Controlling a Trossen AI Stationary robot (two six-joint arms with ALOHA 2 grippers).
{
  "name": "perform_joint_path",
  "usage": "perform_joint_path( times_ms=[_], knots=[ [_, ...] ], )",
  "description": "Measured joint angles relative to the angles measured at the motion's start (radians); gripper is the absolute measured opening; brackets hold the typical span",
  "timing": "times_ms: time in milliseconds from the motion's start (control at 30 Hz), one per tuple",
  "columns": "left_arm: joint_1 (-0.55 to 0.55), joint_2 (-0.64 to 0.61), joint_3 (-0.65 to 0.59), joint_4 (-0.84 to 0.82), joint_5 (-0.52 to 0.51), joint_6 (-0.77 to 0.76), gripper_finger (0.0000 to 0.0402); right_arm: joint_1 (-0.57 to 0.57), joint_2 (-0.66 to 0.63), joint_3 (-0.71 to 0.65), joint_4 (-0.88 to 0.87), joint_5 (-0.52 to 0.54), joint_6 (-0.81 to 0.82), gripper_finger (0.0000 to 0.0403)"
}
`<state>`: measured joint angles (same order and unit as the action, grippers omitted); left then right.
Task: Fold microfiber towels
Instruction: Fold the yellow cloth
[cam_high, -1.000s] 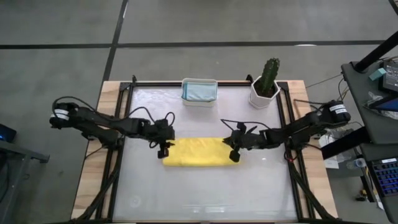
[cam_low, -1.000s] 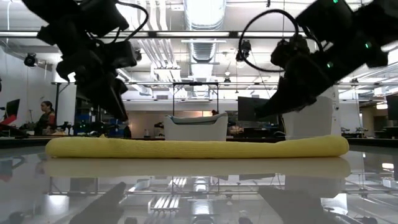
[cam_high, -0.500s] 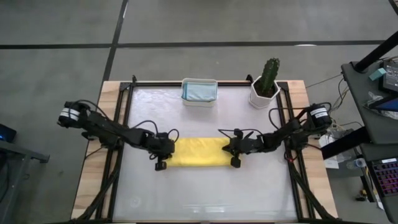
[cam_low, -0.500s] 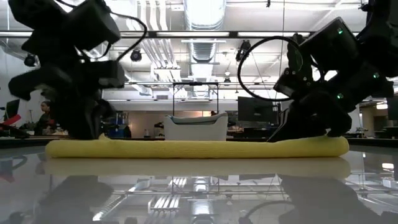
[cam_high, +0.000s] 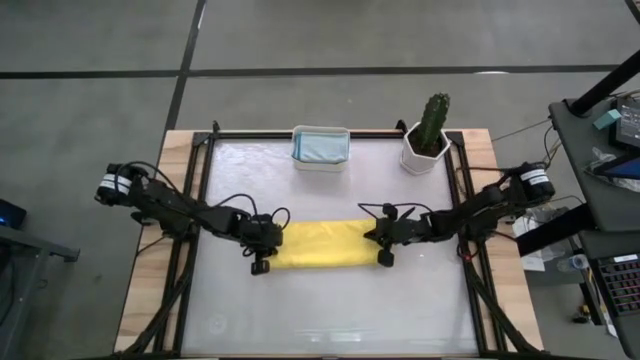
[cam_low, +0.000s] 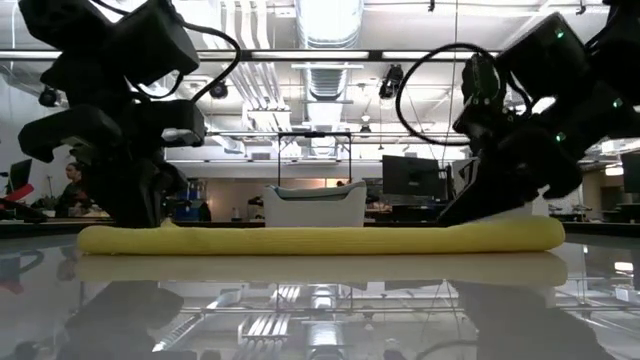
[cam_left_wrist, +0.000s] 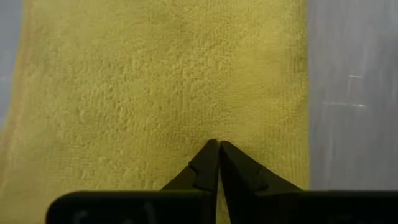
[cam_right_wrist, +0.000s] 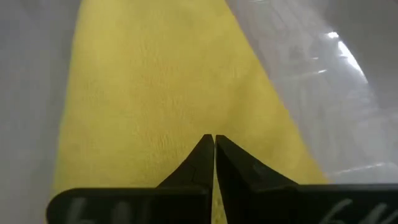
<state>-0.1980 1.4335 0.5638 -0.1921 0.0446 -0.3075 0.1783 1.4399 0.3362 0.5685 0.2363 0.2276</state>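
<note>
Both arms have dropped since a second ago — I now have the left tool (cam_high: 262, 243) down on the left end of the yellow towel (cam_high: 320, 244) and the right tool (cam_high: 383, 243) down on its right end, where earlier they hung just above it. My wrist views show each pair of fingers pressed together, the cloth flat under the tips (left tool (cam_left_wrist: 218, 147), right tool (cam_right_wrist: 213, 139)). That towel lies as a long folded strip across the middle of the table (cam_high: 330, 310), so I judge I am pressing on the folded cloth, not gripping its ends. Another towel, pale blue-grey (cam_high: 320, 146), sits in the white tub (cam_high: 320, 164) at the far edge — beside the potted cactus (cam_high: 431, 128).
</note>
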Motion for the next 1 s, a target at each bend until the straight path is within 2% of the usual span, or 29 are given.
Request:
perform_joint_path(
  times_ms=[200, 467, 800, 1000],
  knots=[
    [0.002, -0.128, 0.001, -0.012, -0.064, 0.004, 0.0003, 0.012, -0.104, 0.005, -0.022, -0.001, 0.008, 0.0008],
    [-0.033, -0.242, 0.005, 0.001, -0.051, -0.026, 0.0003, 0.102, -0.162, 0.073, -0.105, -0.011, 0.022, 0.0008],
    [-0.143, -0.129, 0.003, 0.040, -0.047, -0.112, 0.0003, 0.234, -0.099, 0.193, -0.304, -0.010, 0.143, 0.0008],
    [-0.157, -0.064, 0.010, 0.051, -0.047, -0.130, 0.0003, 0.259, -0.106, 0.332, -0.659, -0.008, 0.286, 0.0009]
  ],
)
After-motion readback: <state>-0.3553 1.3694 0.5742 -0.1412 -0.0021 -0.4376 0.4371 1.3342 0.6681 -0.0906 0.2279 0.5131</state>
